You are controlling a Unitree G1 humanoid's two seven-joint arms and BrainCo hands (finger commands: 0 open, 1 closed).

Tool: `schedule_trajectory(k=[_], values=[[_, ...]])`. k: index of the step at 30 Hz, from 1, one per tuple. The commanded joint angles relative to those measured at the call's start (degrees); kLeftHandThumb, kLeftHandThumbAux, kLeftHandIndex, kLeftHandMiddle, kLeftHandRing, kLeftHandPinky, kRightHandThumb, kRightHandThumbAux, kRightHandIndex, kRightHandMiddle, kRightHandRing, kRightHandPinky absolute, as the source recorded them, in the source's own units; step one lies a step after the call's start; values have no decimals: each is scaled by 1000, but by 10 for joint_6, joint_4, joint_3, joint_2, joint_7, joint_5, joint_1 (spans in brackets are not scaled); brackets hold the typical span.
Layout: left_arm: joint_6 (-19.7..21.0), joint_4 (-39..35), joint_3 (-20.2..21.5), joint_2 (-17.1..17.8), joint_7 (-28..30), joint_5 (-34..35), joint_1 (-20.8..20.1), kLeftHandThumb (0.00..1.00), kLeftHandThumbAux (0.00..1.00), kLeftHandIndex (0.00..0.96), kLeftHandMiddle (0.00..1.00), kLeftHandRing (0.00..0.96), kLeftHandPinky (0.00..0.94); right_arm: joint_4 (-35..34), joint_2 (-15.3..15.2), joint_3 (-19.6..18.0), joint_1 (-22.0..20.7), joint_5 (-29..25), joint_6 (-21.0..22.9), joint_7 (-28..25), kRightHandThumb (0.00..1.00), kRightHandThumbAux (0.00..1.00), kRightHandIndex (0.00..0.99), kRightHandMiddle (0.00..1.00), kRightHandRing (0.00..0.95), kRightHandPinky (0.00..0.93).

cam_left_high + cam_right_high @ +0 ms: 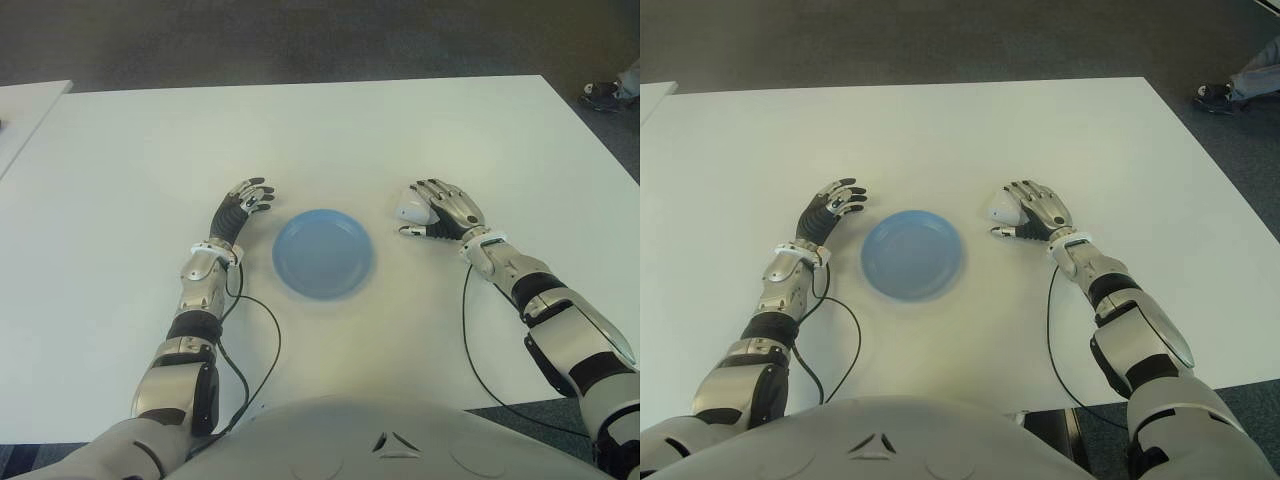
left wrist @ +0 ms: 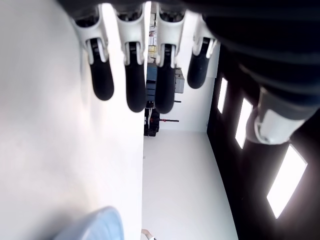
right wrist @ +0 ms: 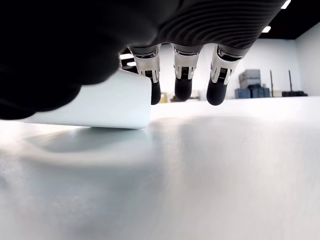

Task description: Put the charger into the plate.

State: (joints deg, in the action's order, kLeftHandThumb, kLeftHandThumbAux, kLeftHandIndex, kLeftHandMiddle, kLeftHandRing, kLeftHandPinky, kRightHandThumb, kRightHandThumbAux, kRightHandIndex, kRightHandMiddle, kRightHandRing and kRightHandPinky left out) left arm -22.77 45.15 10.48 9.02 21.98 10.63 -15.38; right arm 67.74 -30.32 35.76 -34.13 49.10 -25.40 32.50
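Observation:
A round blue plate lies on the white table, between my two hands. The white charger is held just above the table to the right of the plate. My right hand grips it between fingers and thumb, the thumb beside the charger's near side. The charger is lifted slightly off the surface. My left hand shows just left of the plate, fingers stretched out and holding nothing.
A black cable trails from each forearm across the near part of the table. Another white table's corner shows at the far left. A person's shoe stands on the dark floor beyond the table's right edge.

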Motion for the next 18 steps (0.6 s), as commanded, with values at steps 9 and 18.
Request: schedule_trajectory(k=[9, 18], values=[[15, -7, -1, 5, 8, 3, 24, 0, 499, 245, 333, 328, 311, 30, 22, 34, 45, 16, 1, -7, 282, 207, 0, 0, 0, 19], [19, -18, -1, 6, 11, 4, 29, 0, 494, 252, 338, 332, 315, 35, 28, 39, 47, 13, 4, -9, 297, 221, 0, 0, 0, 31]])
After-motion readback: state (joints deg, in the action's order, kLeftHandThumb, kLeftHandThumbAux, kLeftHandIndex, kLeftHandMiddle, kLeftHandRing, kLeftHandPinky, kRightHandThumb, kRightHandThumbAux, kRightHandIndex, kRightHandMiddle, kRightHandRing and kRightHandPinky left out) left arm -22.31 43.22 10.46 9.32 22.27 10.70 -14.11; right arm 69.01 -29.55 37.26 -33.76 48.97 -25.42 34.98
